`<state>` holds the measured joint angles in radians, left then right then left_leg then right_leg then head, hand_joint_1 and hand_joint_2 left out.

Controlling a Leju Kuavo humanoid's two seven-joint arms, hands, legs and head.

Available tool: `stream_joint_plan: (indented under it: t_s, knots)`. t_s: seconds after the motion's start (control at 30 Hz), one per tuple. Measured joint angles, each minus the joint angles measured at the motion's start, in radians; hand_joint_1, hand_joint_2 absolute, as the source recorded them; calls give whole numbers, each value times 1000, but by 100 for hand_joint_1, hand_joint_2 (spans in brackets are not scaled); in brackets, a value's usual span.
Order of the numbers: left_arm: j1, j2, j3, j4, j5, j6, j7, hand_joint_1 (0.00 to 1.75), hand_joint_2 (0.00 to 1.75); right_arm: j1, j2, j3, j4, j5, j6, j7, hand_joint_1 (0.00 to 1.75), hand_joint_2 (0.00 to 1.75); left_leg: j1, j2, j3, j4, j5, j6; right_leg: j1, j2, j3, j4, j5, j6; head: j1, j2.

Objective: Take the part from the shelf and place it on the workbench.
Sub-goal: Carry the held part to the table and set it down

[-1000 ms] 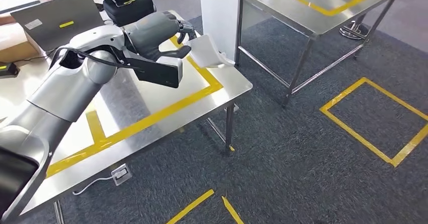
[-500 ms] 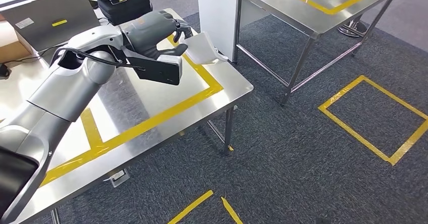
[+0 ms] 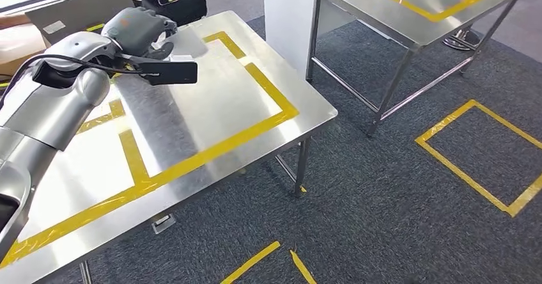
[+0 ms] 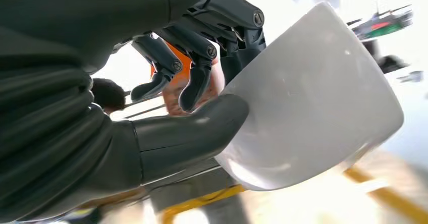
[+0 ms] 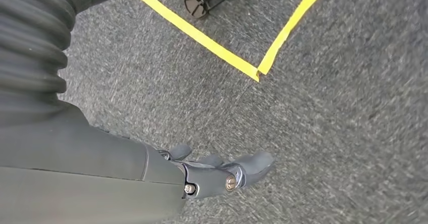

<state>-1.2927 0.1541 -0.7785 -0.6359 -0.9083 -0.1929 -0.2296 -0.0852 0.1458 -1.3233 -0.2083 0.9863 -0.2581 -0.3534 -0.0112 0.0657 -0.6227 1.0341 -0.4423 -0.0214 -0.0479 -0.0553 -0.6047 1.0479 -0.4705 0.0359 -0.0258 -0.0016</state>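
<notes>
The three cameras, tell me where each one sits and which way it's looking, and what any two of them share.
Head view: high on the body, facing forward and down at the steel workbench; the left arm and left hand show.
Left wrist view: behind the left hand, whose fingers hold the white part.
Right wrist view: behind the right hand, facing the grey carpet.
Shared: head and left wrist views both show the left hand.
</notes>
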Motion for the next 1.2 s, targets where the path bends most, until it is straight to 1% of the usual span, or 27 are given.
stream_joint_plan:
  t_s: [0.03,0.1,0.13,0.2,0.23,0.27,0.3,0.37,0.4,0.43,0.47,0.53,0.6,0.63,0.7,0.73,0.77,0.8,0.83,0.9,0.93,0.97,1.0,1.03,1.1,1.17,1.2]
  knots:
    - [5,23,1,11,-8,7,23,175,175,0,1,0,0,-1,0,0,0,175,2,-11,2,-3,2,8,-1,-7,2,-3,-1,7,1,0]
    - [16,71,5,33,-24,33,67,175,175,0,1,0,0,-2,0,-2,0,175,5,-31,6,-11,9,25,-1,3,-4,20,-20,13,2,0]
    - [22,91,9,43,-34,50,85,175,175,2,2,0,0,-3,0,-2,0,175,7,-41,9,-15,12,32,0,16,-23,60,-42,11,4,0]
    - [41,117,15,61,-54,79,108,175,175,7,1,0,0,-4,0,-3,0,175,2,-66,9,-15,12,44,10,40,-86,191,-98,4,5,0]
    - [52,126,17,69,-61,86,117,175,175,8,1,0,0,-4,0,-3,0,175,-1,-82,9,-13,11,47,16,45,-117,247,-113,0,5,0]
    - [64,133,20,75,-67,91,128,175,175,9,1,0,0,-4,0,-3,0,175,-4,-98,9,-11,10,50,23,49,-136,275,-111,-5,5,0]
    - [74,141,25,80,-75,98,140,175,175,9,0,0,0,-4,1,-4,0,175,-8,-112,9,-8,8,52,30,52,-136,261,-90,-13,5,0]
    - [90,156,40,92,-95,121,167,175,175,8,0,0,0,-5,1,-6,0,175,-15,-135,9,-3,5,55,45,64,-91,138,-19,-39,5,0]
    - [94,164,52,101,-109,140,180,175,175,7,-1,0,0,-5,1,-6,0,175,-19,-144,8,-1,3,55,50,69,-64,73,6,-51,4,0]
    - [97,172,65,113,-122,162,189,175,175,5,-2,0,0,-5,0,-6,0,175,-21,-150,7,1,2,53,54,73,-44,28,19,-58,4,0]
    - [100,181,79,126,-135,187,198,175,175,3,-3,0,0,-6,-2,-5,0,175,-21,-153,6,1,1,49,55,74,-34,6,21,-63,4,0]
    - [106,198,108,150,-154,242,203,175,175,-1,-3,0,0,-8,-7,-4,0,175,-21,-156,6,-1,0,40,53,71,-27,-3,24,-63,4,0]
    - [115,211,139,169,-160,289,193,175,175,-1,-2,0,-1,-9,-12,-4,0,175,-23,-135,-1,15,-14,28,45,64,-17,-18,29,-68,2,0]
    - [118,215,155,178,-157,308,180,175,175,-1,-1,0,-1,-9,-13,-4,0,175,-22,-118,-15,46,-34,20,40,61,-11,-25,31,-71,0,0]
    - [130,219,193,196,-140,341,138,175,175,-1,-1,0,-2,-7,-11,-6,0,175,-7,-86,-67,158,-90,2,33,57,-6,-30,31,-71,-6,0]
    - [139,221,212,205,-130,355,115,175,175,-1,-1,0,-2,-6,-9,-6,0,175,2,-80,-96,216,-110,-7,29,56,-6,-30,30,-69,-6,0]
    - [150,223,230,212,-122,366,95,175,175,-1,-1,0,-2,-4,-7,-5,0,175,12,-77,-115,250,-116,-16,24,56,-6,-29,29,-65,-6,0]
    - [160,225,245,218,-116,373,80,175,175,0,-1,0,-2,-3,-6,-5,0,175,20,-74,-116,249,-103,-25,18,55,-6,-27,27,-59,-6,0]
    - [167,227,257,223,-112,378,70,175,175,0,-1,0,-2,-2,-6,-5,0,175,28,-72,-97,207,-73,-33,12,54,-6,-24,25,-53,-6,0]
    - [171,230,279,231,-109,387,54,175,175,-1,-3,0,-2,-1,-3,-4,0,175,38,-65,-29,70,-14,-48,3,52,-6,-16,17,-35,-7,0]
    - [171,230,289,235,-109,391,44,175,175,-1,-5,0,-2,0,-2,-4,0,175,39,-66,-3,21,1,-46,3,51,-7,-12,15,-26,-7,0]
    - [172,230,299,238,-112,394,36,175,175,-1,-7,0,-3,2,-1,-4,0,175,39,-68,11,-5,5,-41,4,50,-7,-10,13,-18,-7,0]
    - [172,229,308,241,-117,395,29,175,175,-1,-9,0,-3,3,1,-3,0,175,38,-71,13,-8,2,-32,6,50,-7,-12,14,-19,-6,0]
    - [173,228,315,244,-121,393,22,175,175,-1,-9,0,-3,4,2,-3,0,175,39,-74,11,-10,5,-24,8,50,-5,-14,16,-25,-4,0]
    - [173,224,328,250,-130,386,12,87,175,-1,-10,0,-3,6,4,-3,0,87,39,-77,10,-10,6,-16,9,49,-1,-23,20,-42,-1,0]
    - [171,218,340,254,-133,374,0,0,175,-1,-11,0,-3,7,4,-2,0,0,37,-80,10,-10,6,-7,9,47,5,-32,23,-46,0,0]
    - [169,213,346,256,-133,367,-4,0,175,-1,-12,0,-3,6,4,0,0,0,36,-80,10,-10,5,-3,9,46,7,-36,24,-45,0,0]
